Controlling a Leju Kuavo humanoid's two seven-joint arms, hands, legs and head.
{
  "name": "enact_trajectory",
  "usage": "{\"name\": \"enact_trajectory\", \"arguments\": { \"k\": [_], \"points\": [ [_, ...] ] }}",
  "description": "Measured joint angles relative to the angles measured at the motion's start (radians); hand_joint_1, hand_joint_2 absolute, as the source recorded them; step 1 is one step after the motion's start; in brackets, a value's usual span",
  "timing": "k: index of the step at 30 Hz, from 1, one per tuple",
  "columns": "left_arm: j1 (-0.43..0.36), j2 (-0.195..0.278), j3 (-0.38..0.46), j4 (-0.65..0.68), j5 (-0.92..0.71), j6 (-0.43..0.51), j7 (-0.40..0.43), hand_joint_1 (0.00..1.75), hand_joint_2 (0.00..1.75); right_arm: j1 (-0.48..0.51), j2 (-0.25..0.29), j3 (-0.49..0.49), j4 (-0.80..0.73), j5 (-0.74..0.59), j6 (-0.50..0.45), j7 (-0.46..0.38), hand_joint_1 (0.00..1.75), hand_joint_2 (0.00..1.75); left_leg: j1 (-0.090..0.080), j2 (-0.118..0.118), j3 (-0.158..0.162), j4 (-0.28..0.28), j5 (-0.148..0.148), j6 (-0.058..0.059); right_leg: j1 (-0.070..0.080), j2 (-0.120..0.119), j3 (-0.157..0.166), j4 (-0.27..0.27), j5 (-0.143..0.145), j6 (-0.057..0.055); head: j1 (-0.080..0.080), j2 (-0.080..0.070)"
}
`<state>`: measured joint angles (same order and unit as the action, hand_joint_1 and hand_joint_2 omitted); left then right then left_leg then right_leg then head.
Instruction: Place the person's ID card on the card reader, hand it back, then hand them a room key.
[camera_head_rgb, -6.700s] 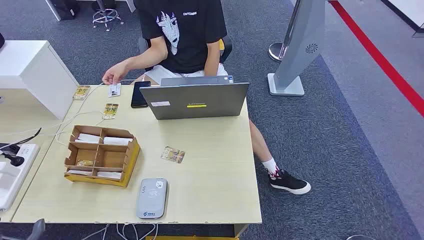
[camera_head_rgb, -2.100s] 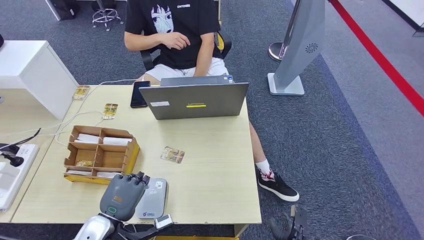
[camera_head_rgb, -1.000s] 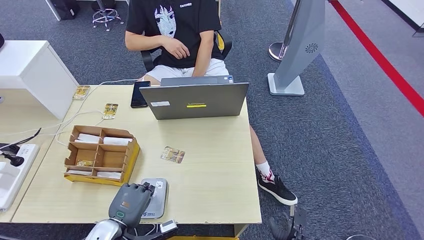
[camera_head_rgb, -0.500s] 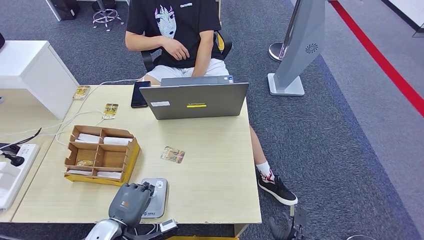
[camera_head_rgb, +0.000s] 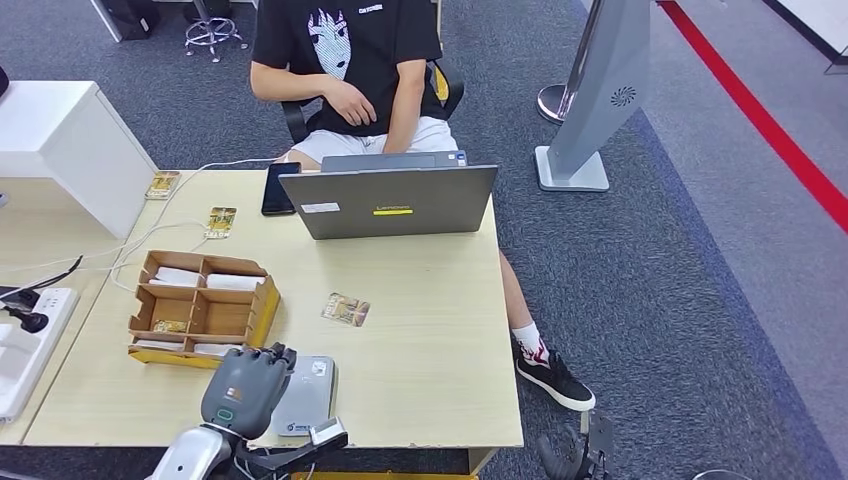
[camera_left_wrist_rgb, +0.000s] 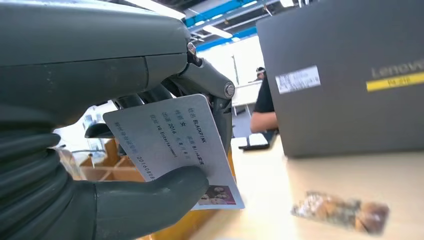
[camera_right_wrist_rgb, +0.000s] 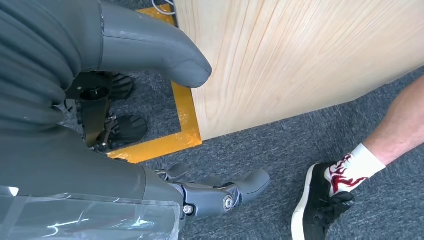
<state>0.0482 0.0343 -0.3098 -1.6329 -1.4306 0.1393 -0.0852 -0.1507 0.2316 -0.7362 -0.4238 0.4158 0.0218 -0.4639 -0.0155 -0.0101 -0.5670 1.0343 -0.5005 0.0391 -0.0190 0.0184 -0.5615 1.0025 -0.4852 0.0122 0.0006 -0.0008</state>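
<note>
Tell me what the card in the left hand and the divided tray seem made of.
The white printed ID card pinched in the left hand looks like smooth, slightly glossy plastic: thin, stiff, flat. The brown divided tray looks like matte corrugated cardboard, judging by its raw brown walls.

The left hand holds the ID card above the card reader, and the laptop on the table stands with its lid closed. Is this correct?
One detail is wrong: the laptop has its lid open, as the head view shows. The rest holds: the left hand grips the ID card over the card reader.
</note>
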Motion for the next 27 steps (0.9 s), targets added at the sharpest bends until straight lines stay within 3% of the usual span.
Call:
{"name": "enact_trajectory", "arguments": {
  "k": [13, 27],
  "points": [
    [-0.116, -0.005, 0.105, -0.061, -0.027, 0.01, 0.012, 1.75, 1.75, -0.004, 0.0, 0.033, 0.0, 0.028, -0.004, 0.003, 0.0, 1.75, 0.0, -0.001, 0.0, 0.0, 0.001, -0.001, 0.0, 0.0, 0.0, 0.001, 0.001, -0.001, 0.0, 0.0],
    [-0.17, 0.053, 0.181, -0.035, -0.099, 0.016, 0.037, 1.75, 1.75, -0.018, 0.002, 0.068, 0.01, 0.035, 0.0, 0.003, 0.0, 1.75, 0.0, -0.001, 0.0, 0.0, 0.001, -0.001, 0.0, 0.0, 0.0, 0.001, 0.001, -0.001, 0.0, 0.0]
  ]
}}
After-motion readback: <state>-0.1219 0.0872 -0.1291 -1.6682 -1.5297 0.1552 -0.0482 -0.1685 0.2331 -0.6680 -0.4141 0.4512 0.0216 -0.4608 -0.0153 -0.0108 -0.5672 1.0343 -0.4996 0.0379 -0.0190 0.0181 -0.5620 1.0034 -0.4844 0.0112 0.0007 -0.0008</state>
